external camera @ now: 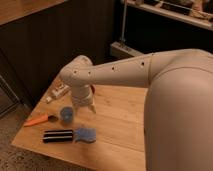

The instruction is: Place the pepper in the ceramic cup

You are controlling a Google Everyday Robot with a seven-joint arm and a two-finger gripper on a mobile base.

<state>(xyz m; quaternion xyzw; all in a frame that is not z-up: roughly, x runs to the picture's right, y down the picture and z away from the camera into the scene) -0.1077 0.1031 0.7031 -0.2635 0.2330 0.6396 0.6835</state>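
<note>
The orange pepper [37,120] lies flat near the left edge of the wooden table [120,120], its dark end pointing toward the ceramic cup [66,114]. The cup is small, blue-grey and upright, just right of the pepper. My gripper [84,108] hangs pointing down over the table, right beside the cup and slightly behind it. It is open, and nothing shows between its fingers. The white arm reaches in from the right and fills much of the view.
A flat blue bumpy pad [85,134] and a black oblong object [57,135] lie near the table's front edge. A white object [60,92] sits at the back left. Something reddish [91,89] peeks out behind the gripper. Dark cabinets stand behind the table.
</note>
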